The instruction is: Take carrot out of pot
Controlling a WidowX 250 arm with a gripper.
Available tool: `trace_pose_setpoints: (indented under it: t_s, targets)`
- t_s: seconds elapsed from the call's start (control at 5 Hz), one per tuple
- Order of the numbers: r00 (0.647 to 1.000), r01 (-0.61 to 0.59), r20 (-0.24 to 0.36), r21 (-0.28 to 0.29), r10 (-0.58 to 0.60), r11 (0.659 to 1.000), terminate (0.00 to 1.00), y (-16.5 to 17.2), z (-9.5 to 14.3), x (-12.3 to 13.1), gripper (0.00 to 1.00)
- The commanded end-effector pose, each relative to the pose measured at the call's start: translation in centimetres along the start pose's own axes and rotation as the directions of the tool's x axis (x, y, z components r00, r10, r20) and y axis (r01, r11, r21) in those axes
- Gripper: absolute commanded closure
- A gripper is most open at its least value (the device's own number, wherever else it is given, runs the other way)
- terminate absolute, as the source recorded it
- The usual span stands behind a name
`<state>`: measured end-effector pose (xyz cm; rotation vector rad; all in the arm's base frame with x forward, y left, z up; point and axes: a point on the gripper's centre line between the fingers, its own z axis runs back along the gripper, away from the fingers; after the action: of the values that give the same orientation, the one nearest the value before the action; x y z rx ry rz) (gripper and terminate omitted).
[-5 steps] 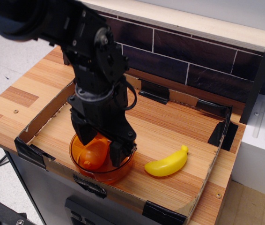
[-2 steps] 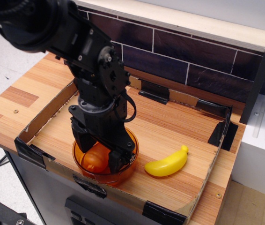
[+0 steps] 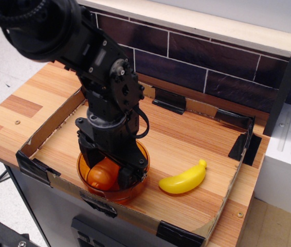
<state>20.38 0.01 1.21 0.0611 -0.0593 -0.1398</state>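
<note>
Single view from above and to the front of a wooden table (image 3: pixel 27 98). A shallow cardboard tray (image 3: pixel 53 121) with black taped corners rests on the tabletop, and all the objects lie within it. The pot (image 3: pixel 138 188), a round translucent amber-orange bowl, sits against the tray's near wall, about midway along it. The carrot (image 3: pixel 101 176), a stubby orange toy, lies inside the pot, toward the pot's left side. The black robot arm (image 3: pixel 91 56) descends from the upper left, and its gripper (image 3: pixel 107 172) reaches down into the pot. One finger (image 3: pixel 87 154) stands to the left of the carrot and the other finger (image 3: pixel 127 175) to its right, so that the carrot sits between them. The fingers stand open around the carrot, not yet closed on its sides. Whether the carrot rests on the pot floor or is raised off it cannot be told. A yellow toy banana (image 3: pixel 183 180) lies on the tray floor to the right of the pot, apart from it, with its stem end pointing up and to the right. A dark brick-patterned wall (image 3: pixel 197 56) rises behind the tray, beyond the far edge of the table.
</note>
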Motion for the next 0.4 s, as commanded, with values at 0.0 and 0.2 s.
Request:
trace_pose_setpoints:
  t_s: [0.0,0.2]
  targets:
    - [1.0,0.011,-0.009,0.025,-0.011,1.0,0.0,0.45,0.11,-0.31,1.0]
    - [1.0,0.008,-0.014,0.033,-0.008,0.999,0.0,0.57,0.05,-0.41,1.0]
